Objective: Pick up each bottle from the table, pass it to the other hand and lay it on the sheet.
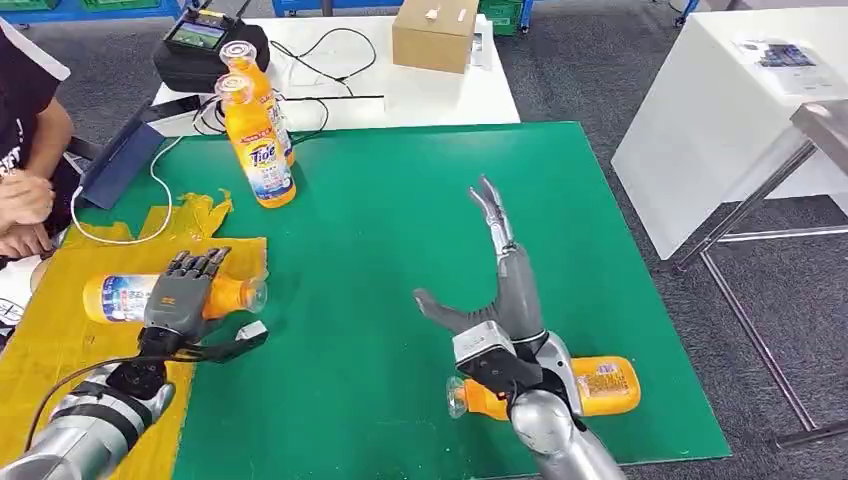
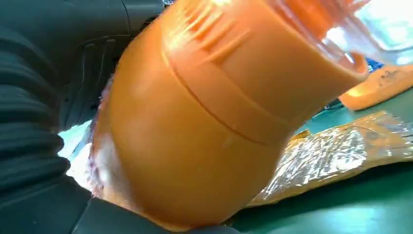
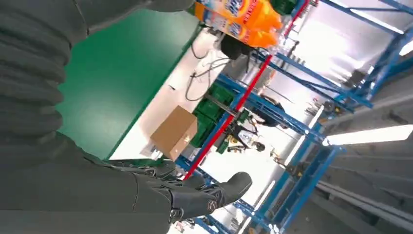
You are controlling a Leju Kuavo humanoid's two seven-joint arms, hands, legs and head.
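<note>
An orange Tide bottle (image 1: 120,298) lies on its side on the yellow sheet (image 1: 60,350) at the table's left. My left hand (image 1: 185,290) lies over it with fingers stretched across its top and the thumb mostly hidden under the hand. Seen from the left wrist, that bottle (image 2: 195,136) sits right against the palm. My right hand (image 1: 500,290) hovers open over the green mat (image 1: 400,200), fingers (image 3: 209,195) pointing away. Another bottle (image 1: 600,385) lies near the front edge, partly hidden behind my right forearm. Two more bottles (image 1: 262,150) stand upright at the back left.
A person's arm (image 1: 25,190) rests at the far left beside the sheet. Behind the mat, a white table holds a cardboard box (image 1: 435,35), a black device (image 1: 205,45) and cables. Another white table (image 1: 730,110) stands to the right.
</note>
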